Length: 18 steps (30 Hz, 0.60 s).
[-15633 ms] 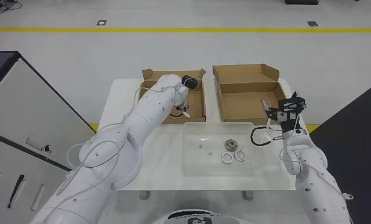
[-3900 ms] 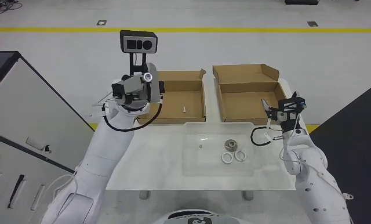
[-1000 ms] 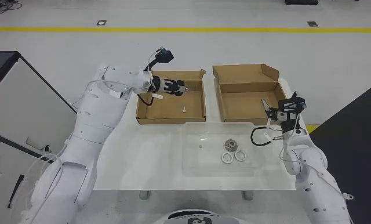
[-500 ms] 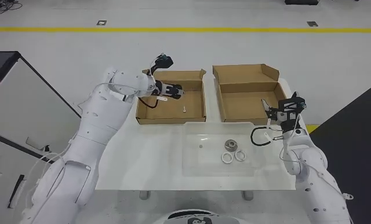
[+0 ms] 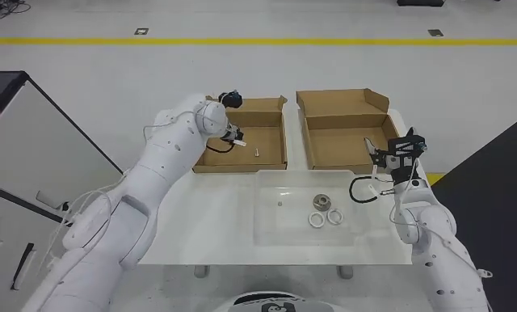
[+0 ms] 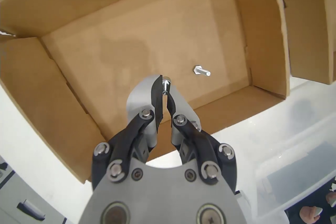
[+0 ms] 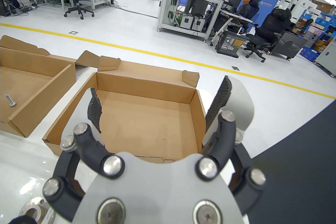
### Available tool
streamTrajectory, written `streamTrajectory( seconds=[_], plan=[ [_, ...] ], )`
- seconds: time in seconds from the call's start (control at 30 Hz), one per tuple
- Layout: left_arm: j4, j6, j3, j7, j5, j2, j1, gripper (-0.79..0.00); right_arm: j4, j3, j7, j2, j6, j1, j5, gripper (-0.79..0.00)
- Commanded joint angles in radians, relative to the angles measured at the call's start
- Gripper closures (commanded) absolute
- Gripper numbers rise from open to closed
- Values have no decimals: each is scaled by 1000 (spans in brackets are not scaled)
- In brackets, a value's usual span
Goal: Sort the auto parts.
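bright overhead light — soft shadows

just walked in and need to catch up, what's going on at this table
The left tool is shut on a small bolt and holds it over the left cardboard box, where a second bolt already lies. The right tool is open and holds nothing, near the edge of the right cardboard box. A metal hub and two rings wait in the clear tray.
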Motion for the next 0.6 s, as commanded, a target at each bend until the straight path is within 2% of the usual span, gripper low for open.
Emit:
streamTrajectory(
  seconds=[0.0,0.43,0.47,0.57],
  plan=[
    [51,1,24,4,0,-20,-14,0,0,0,0,0,0,0,0,-785],
    [285,-30,112,50,-9,-135,-65,0,0,0,0,0,0,0,0,-785],
    [300,-34,114,52,-13,-143,-66,-12,0,0,0,0,0,0,0,-785],
    [344,-39,119,65,-20,-162,-72,-114,0,0,0,0,0,0,0,-785]
  ],
)
